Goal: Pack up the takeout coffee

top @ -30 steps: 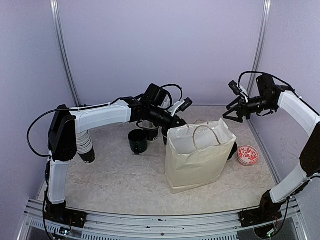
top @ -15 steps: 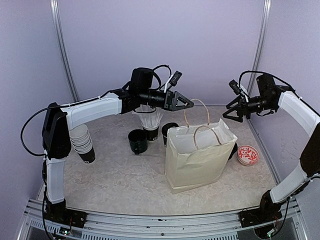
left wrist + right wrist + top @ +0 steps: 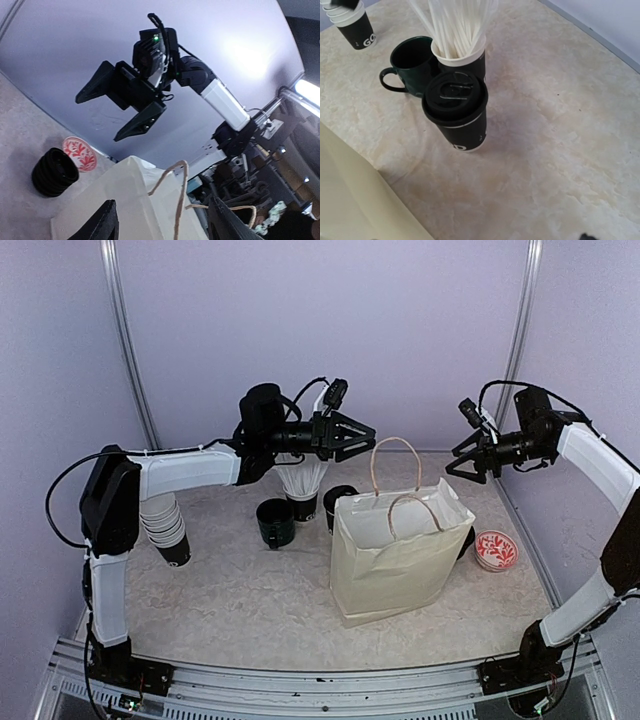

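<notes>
One takeout coffee [image 3: 456, 112], a black paper cup with a black lid, stands on the table just behind the bag; in the top view it [image 3: 340, 502] is partly hidden by the bag. The white paper bag [image 3: 400, 550] stands open, its rear handle [image 3: 395, 465] upright. My left gripper [image 3: 358, 432] hangs open high behind the bag, pointing right. From its wrist view that gripper [image 3: 162, 225] has the handle loop [image 3: 177, 200] rising between its fingers, untouched. My right gripper [image 3: 455, 468] is open in the air at the right, empty.
A dark mug [image 3: 275, 522] and a cup of white straws [image 3: 300, 485] stand left of the lidded cup. A stack of paper cups [image 3: 168, 525] is under the left arm. A red patterned dish [image 3: 496, 550] and a stack of black lids [image 3: 55, 171] lie right of the bag.
My left gripper rose from low behind the bag. The bag's rear handle now stands upright. The right arm has not moved.
</notes>
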Motion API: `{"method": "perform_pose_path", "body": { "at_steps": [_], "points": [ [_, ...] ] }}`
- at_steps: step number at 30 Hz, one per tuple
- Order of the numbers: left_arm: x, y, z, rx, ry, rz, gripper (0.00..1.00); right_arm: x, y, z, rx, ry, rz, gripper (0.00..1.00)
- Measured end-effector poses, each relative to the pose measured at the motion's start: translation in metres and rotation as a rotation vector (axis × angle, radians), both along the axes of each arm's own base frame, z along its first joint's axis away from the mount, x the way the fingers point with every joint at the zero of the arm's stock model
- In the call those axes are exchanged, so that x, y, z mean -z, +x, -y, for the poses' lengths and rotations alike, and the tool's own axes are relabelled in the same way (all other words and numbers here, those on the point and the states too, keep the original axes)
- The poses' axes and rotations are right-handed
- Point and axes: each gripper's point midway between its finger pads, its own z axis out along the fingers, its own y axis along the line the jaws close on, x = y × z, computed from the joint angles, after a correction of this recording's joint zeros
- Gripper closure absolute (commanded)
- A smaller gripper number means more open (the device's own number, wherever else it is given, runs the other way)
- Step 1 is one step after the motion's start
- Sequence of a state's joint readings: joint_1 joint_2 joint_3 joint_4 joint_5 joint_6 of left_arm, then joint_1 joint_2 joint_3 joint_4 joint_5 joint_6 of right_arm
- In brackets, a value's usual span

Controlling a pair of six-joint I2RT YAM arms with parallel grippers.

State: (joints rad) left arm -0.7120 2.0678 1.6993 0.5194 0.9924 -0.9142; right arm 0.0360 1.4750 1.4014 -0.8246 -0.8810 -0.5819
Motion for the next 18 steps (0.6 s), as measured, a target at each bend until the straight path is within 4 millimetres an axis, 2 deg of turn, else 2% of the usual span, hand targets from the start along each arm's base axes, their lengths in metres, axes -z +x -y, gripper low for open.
{"method": "perform_pose_path", "body": {
  "at_steps": [4,9,18],
  "points": [
    [0.005,-0.020,-0.011,0.084,-0.072,-0.123,0.43,-0.001,-0.001,-0.001,-0.004,0.006,-0.001,0.17],
    [-0.030,-0.045,-0.036,0.223,-0.216,-0.283,0.46,-0.002,-0.002,-0.002,-0.011,0.015,-0.001,0.17],
    [-0.043,-0.057,-0.050,0.324,-0.241,-0.429,0.45,-0.004,-0.001,-0.004,-0.013,0.031,-0.003,0.17]
  ]
}}
